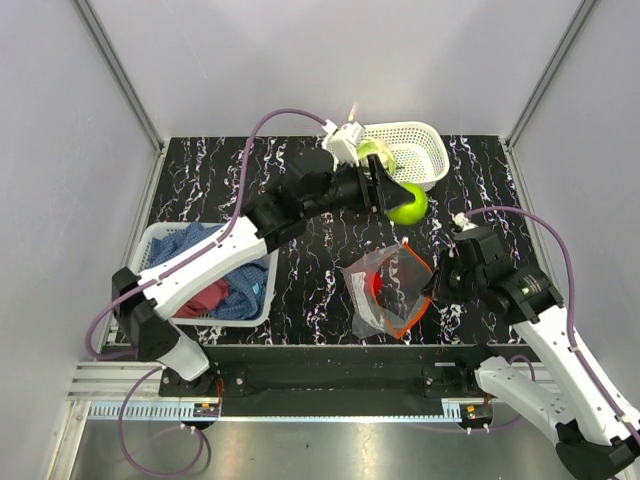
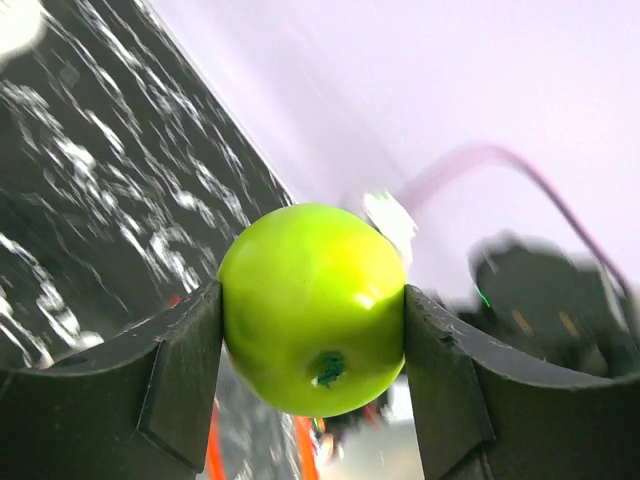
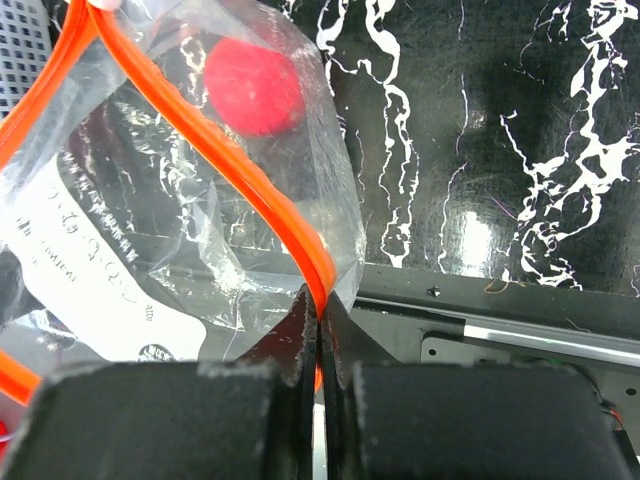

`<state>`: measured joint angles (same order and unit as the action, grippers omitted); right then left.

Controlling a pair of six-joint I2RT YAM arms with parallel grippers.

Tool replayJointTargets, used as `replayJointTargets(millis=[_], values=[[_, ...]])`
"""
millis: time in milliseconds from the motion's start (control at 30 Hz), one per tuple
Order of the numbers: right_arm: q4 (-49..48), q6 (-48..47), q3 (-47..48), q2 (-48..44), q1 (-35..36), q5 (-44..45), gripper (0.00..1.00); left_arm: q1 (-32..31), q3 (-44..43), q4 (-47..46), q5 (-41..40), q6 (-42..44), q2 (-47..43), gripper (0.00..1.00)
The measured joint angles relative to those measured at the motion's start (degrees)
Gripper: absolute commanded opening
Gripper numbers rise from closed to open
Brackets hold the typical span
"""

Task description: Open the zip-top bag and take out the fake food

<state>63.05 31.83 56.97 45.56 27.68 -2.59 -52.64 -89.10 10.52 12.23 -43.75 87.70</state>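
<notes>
The left arm [image 1: 215, 255] reaches from its near-left base diagonally across the black marbled table [image 1: 300, 170], wrist stretched toward the far centre. The left gripper [image 1: 398, 200] is clamped on a lime-green round fruit [image 1: 408, 203], held just beside the near rim of a white perforated basket [image 1: 432, 150] in the far right corner. The right arm [image 1: 530, 300] is bent at the elbow, and its gripper [image 1: 432, 285] points left at the zip-top bag [image 1: 388, 290], which sits near the table's near edge at the centre.

The bag's mouth gapes, its orange-red zip strip [image 1: 405, 300] bowed into a loop turned toward the right arm.

The left wrist view shows the fruit [image 2: 312, 305] pressed between both pads [image 2: 180, 375], a dark green dimple facing the lens. The right wrist view shows what the overhead camera hides: the right gripper [image 3: 320, 335] is pinched tight on the strip [image 3: 250, 190] at the middle of one side of the bag's [image 3: 150, 250] mouth, and a red piece [image 3: 253, 82] lies inside the clear plastic.

A second white basket [image 1: 160, 235] at the near left holds a blue cloth [image 1: 215, 250] and a red cloth [image 1: 205, 297].
</notes>
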Motion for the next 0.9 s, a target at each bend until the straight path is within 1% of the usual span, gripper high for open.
replayJointTargets(millis=[133, 267, 333, 433, 500, 667, 800, 900], values=[[0.1, 0.0, 0.0, -1.6, 0.0, 0.0, 0.0, 4.5, -0.6, -6.3, -1.1, -1.8, 5.1, 0.0], [1.4, 0.0, 0.6, -2.6, 0.0, 0.0, 0.0, 7.5, -3.8, -10.1, -3.8, -2.0, 12.0, 0.0], [2.0, 0.0, 1.2, -3.1, 0.0, 0.0, 0.0, 8.6, -7.2, -10.5, -4.9, -1.5, 16.4, 0.0], [3.0, 0.0, 1.9, -4.5, 0.0, -0.3, 0.0, 9.9, -16.0, -10.2, -6.3, 0.8, 24.9, 0.0], [3.5, 0.0, 2.2, -5.7, 0.0, -0.7, 0.0, 10.9, -19.4, -10.2, -6.8, 1.8, 28.7, 0.0], [5.9, 0.3, 4.4, -7.4, 0.0, -1.4, 0.0, 13.0, -25.2, -12.0, -7.8, 3.2, 37.4, 0.0], [8.0, 1.4, 6.7, -7.2, 0.0, -1.3, 0.0, 14.0, -31.3, -12.2, -10.3, 5.0, 45.8, 0.0], [9.5, 2.2, 8.6, -6.7, 0.0, -1.3, 0.0, 14.2, -31.9, -12.5, -13.5, 6.1, 49.5, 0.06]])
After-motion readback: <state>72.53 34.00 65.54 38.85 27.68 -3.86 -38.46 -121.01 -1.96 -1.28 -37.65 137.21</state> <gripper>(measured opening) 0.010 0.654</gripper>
